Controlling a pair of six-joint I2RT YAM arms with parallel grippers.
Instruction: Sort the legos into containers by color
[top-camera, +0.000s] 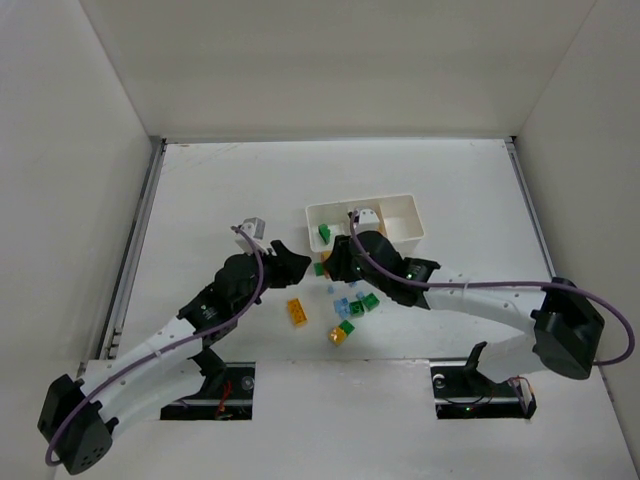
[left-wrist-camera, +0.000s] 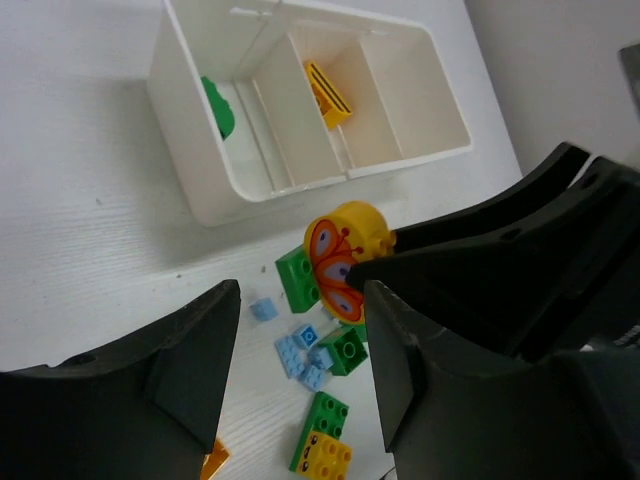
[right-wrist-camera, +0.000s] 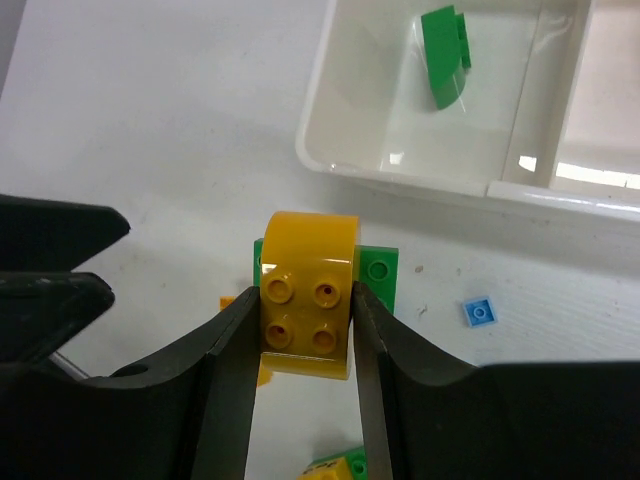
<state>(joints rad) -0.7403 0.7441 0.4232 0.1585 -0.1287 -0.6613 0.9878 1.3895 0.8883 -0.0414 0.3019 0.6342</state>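
Observation:
My right gripper (right-wrist-camera: 305, 312) is shut on a yellow rounded lego (right-wrist-camera: 307, 292), which carries a butterfly print (left-wrist-camera: 345, 255) on one face. It is held with a green brick (right-wrist-camera: 378, 270) attached to it, in front of the white tray (top-camera: 362, 203). My left gripper (left-wrist-camera: 302, 305) hangs open just left of it with nothing between its fingers, above small pale blue legos (left-wrist-camera: 298, 352) and green bricks (left-wrist-camera: 345, 350). In the tray, the left compartment holds a green piece (left-wrist-camera: 218, 105) and the middle one a yellow-orange piece (left-wrist-camera: 330, 95). The two grippers (top-camera: 292, 262) (top-camera: 333, 265) are close together.
Loose on the table near the arms lie an orange brick (top-camera: 297, 311), a blue one (top-camera: 343, 306), a green one (top-camera: 368, 302) and a yellow-and-green stack (top-camera: 340, 333). A lone small blue plate (right-wrist-camera: 479, 312) lies near the tray wall (right-wrist-camera: 330, 130).

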